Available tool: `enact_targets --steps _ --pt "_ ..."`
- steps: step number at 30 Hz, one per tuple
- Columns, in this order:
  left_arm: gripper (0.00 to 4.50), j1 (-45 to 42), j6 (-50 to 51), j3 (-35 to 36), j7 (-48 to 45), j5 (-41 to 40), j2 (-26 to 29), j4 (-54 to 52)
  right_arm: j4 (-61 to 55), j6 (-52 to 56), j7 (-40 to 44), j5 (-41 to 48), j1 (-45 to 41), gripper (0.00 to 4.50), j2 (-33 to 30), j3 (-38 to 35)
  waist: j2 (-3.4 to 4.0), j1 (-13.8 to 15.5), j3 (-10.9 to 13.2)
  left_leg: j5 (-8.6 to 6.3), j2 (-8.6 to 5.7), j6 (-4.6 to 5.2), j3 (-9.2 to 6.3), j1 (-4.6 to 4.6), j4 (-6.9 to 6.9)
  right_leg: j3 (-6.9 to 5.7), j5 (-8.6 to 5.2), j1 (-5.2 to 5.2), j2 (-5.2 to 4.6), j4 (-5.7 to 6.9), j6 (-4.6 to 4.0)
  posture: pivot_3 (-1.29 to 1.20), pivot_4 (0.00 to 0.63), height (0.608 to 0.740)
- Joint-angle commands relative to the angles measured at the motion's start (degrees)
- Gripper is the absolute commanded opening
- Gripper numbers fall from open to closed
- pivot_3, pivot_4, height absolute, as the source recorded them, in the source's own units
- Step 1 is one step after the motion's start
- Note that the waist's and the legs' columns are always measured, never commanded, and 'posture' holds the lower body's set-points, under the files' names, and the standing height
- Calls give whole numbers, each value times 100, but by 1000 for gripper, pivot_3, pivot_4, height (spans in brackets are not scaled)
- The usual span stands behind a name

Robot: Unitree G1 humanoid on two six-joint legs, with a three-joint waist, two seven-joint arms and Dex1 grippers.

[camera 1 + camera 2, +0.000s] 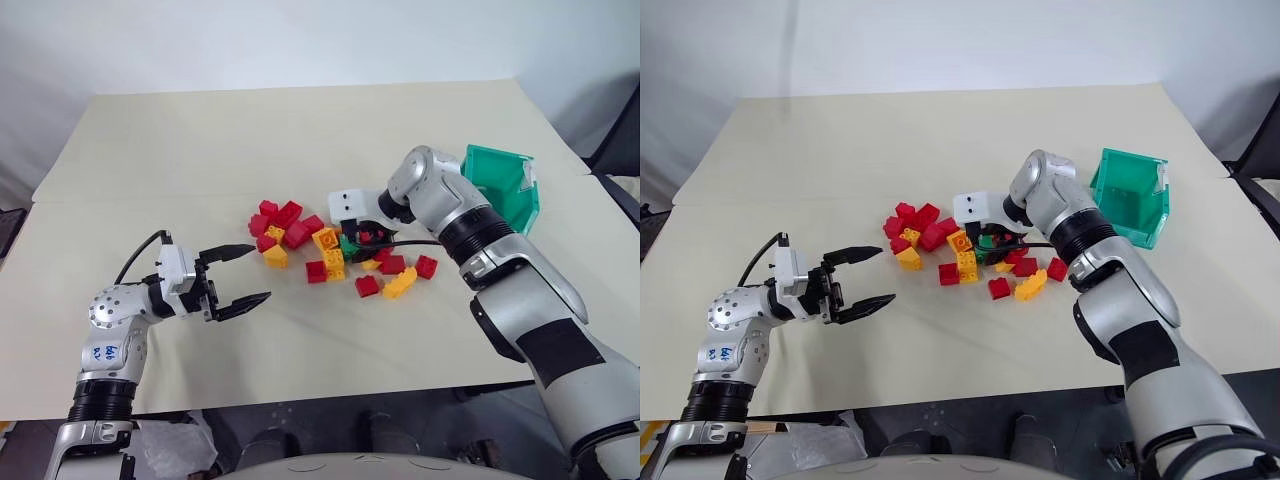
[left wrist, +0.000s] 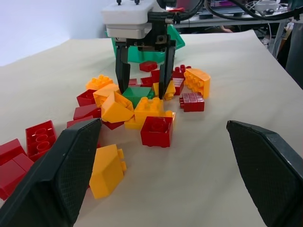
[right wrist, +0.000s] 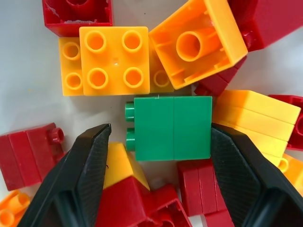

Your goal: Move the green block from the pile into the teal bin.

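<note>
My left gripper [image 1: 245,272] hovers low over the bare table [image 1: 150,150], nearest to me, its two black fingers spread wide with nothing between them. It points toward the pile [image 1: 335,250] of red and yellow-orange bricks, just short of the closest ones.

Further out, my right gripper [image 2: 144,78] reaches down into the middle of the pile. Its fingers stand half open on either side of the green block [image 3: 172,127], which lies on its side with its studs toward one finger. One finger is at the block's edge, the other just apart from the studs, so I am not yet gripping it.

Beyond my right arm, well apart from the pile, the teal bin [image 1: 1130,195] sits on the table.
</note>
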Motion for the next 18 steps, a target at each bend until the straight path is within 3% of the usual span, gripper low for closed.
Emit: enact_targets --steps 1,10,18 --pt "4500 -37 -72 21 11 -14 -4 -177 -78 3 -66 95 -58 2095 -35 -272 0 -1 0 0 0 0 0 0 0 0 0 0 0 0 0 0 150 740" --pt "4500 -98 3 -18 -23 -58 -22 -184 -1231 1202 21 553 50 2090 -732 -1120 0 32 0 0 0 0 -2 -2 0 -1 0 0 0 -2 0 0 150 740" --pt "4500 -594 82 -197 -5 -48 -252 -282 -2311 2845 -1302 892 546 2090 -2290 -2661 -1 76 1 -1 -3 2 0 -11 1 -6 0 2 -8 -6 0 0 150 740"
